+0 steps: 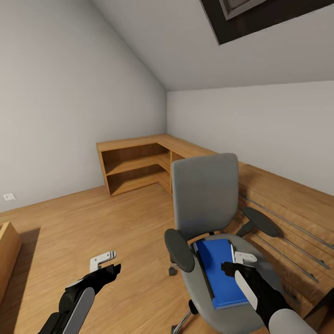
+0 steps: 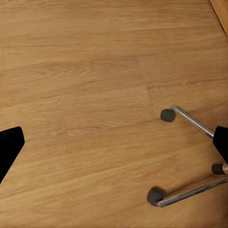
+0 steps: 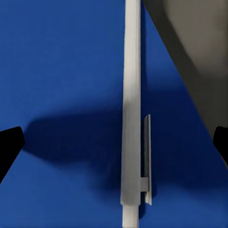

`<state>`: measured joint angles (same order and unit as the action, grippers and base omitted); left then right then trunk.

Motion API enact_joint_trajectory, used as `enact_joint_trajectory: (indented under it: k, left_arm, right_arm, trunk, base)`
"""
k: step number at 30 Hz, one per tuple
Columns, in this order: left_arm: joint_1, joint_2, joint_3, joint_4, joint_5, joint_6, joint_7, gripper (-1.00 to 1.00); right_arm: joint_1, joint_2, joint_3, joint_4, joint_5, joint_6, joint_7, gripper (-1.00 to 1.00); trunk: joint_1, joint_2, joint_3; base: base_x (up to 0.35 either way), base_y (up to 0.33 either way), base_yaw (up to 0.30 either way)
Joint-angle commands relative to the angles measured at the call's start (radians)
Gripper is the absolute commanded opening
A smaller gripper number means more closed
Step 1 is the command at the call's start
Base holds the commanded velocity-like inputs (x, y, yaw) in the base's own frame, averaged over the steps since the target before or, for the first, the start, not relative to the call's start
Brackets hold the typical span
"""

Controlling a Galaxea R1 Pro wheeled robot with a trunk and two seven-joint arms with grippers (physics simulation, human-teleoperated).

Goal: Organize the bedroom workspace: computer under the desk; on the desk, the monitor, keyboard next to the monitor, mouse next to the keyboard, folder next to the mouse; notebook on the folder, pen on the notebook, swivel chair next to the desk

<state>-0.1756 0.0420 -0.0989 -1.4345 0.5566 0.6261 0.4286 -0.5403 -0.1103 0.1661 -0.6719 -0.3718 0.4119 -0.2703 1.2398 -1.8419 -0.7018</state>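
Blue folder [image 1: 221,272] flat on grey swivel chair [image 1: 206,195] seat; white pen [image 3: 131,118] lying on folder.

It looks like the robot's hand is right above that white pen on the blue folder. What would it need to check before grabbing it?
1. Right gripper open: ok, its fingertips sit wide apart at the edges of the right wrist view.
2. Pen between the fingers: ok, roughly centred.
3. Pen free to lift: ok, it lies bare on the folder.
4. Folder settled on the swivel chair seat: ok, lying flat.
5. Height above the pen: cannot tell.
6. Left gripper out of the way: ok, over the floor beside the chair's base.
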Motion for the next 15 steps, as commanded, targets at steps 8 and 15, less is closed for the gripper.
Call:
enact_joint_trajectory:
  k: [8,15]
  left_arm:
    - [-0.001,0.001,-0.002,-0.001,0.010,0.001,0.010,1.00]
    - [-0.001,0.001,-0.002,-0.001,0.012,0.001,0.010,1.00]
  right_arm:
    - [0.000,-0.002,0.007,-0.001,-0.015,0.004,-0.009,1.00]
    - [0.000,-0.002,0.007,-0.001,-0.015,0.004,-0.009,1.00]
  trunk:
    - [0.008,-0.014,-0.008]
    - [0.012,-0.021,-0.011]
  base:
    - [0.000,0.000,0.000]
    - [0.000,0.000,0.000]
